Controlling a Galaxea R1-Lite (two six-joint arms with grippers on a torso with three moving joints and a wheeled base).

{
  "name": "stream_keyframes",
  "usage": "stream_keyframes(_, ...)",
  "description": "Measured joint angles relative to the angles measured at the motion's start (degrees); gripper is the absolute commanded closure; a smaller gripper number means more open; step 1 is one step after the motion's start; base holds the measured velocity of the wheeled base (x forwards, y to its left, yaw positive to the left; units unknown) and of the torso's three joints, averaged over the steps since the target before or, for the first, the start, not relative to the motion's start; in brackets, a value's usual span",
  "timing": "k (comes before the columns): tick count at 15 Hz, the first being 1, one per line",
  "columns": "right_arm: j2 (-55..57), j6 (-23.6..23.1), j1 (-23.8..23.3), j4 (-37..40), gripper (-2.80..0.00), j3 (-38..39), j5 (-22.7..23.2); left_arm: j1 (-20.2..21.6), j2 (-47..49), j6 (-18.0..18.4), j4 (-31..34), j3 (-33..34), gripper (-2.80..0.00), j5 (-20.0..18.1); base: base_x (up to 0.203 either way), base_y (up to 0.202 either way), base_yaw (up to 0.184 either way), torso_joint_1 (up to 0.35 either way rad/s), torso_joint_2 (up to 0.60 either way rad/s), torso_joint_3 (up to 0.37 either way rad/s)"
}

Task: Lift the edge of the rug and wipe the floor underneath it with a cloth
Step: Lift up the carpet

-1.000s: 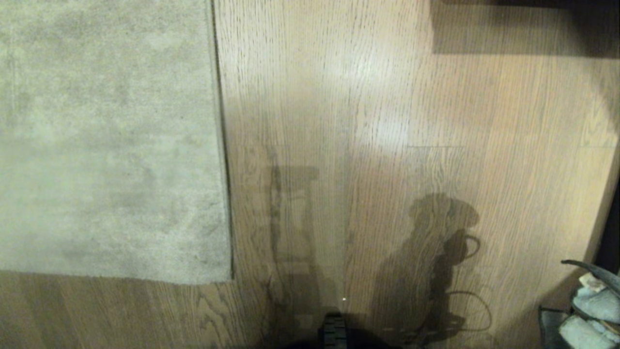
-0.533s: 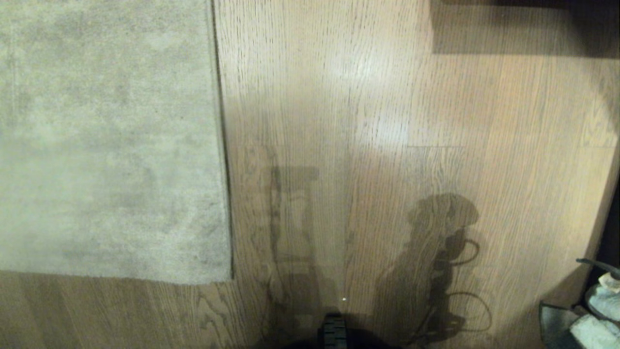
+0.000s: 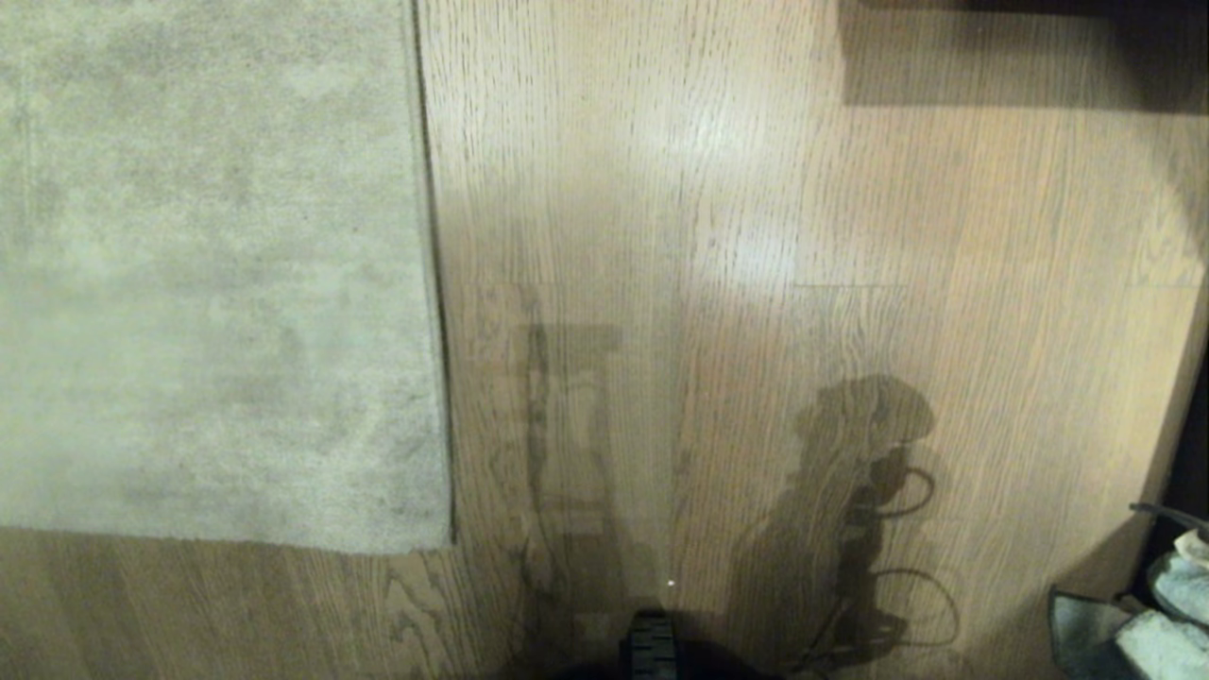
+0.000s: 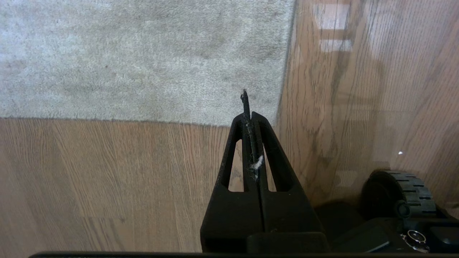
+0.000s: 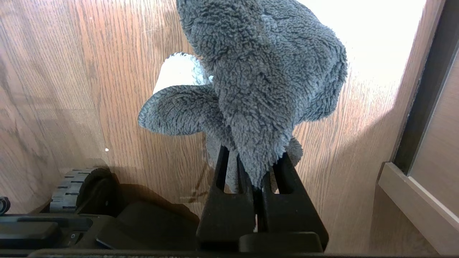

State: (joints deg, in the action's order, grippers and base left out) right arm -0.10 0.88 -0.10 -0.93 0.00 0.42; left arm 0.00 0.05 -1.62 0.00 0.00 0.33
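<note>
Nearest, by the robot's black wheeled base, the right end effector is clamped tight on the fluffy dark grey cloth with paler patches, which bunches over its fingers above the light brown wood-grain plank floor; in the head view a bit of that cloth shows at the lower right corner. The left end effector hangs empty with its black fingers pressed together, a wisp of white lint caught between them, pointing toward the near corner of the large pale beige-grey short-pile rug. Farther out, the rug edge runs straight away from the robot on its left side and lies flat on the floor, its corner closest in.

By the look of things, the cloth is in hand and already lifted. The next move probably calls for the left end effector to open, come down at the corner and pinch the thin border; getting a finger under so flat an edge looks like the tricky part.
</note>
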Motion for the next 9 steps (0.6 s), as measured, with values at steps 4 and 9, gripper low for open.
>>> stream_keyframes(4,0.02,0.0,0.0,0.0,0.0,0.0,-0.02,0.0,0.0,0.0,0.0,0.0,0.0,-0.02,0.0,0.0,0.0,0.0,0.0,0.0)
stream_keyframes(9,0.02,0.05,0.0,-0.01,0.0,0.0,0.0,0.0,0.0,0.0,0.0,0.0,0.0,0.0,0.0,0.0,0.0,0.0,0.0,0.0)
